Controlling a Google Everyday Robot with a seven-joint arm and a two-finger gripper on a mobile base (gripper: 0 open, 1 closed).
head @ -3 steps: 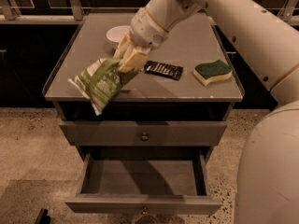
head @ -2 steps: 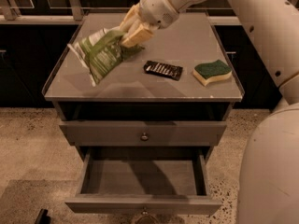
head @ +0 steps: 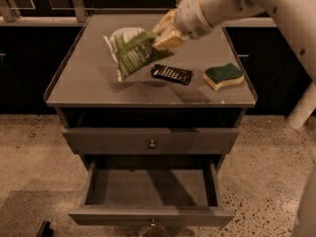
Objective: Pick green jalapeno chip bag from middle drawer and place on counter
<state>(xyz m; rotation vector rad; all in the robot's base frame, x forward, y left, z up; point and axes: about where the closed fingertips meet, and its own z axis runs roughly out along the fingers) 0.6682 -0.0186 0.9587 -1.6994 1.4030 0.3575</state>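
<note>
The green jalapeno chip bag (head: 132, 54), crumpled green foil with white panels, hangs above the counter (head: 89, 85), in front of the white bowl (head: 123, 33). My gripper (head: 163, 37) is shut on the bag's right end and holds it up over the middle of the counter. The middle drawer (head: 148, 187) is pulled open below, with a bare grey floor and nothing in it.
A small dark striped wrapper (head: 171, 74) lies on the counter just right of the bag. A green-and-yellow sponge (head: 223, 76) lies at the right side. A shut grey drawer front with a round knob (head: 152, 143) sits above the open drawer.
My gripper has carried the bag up and to the right, from the counter's front left edge to over the middle, in front of the white bowl.
</note>
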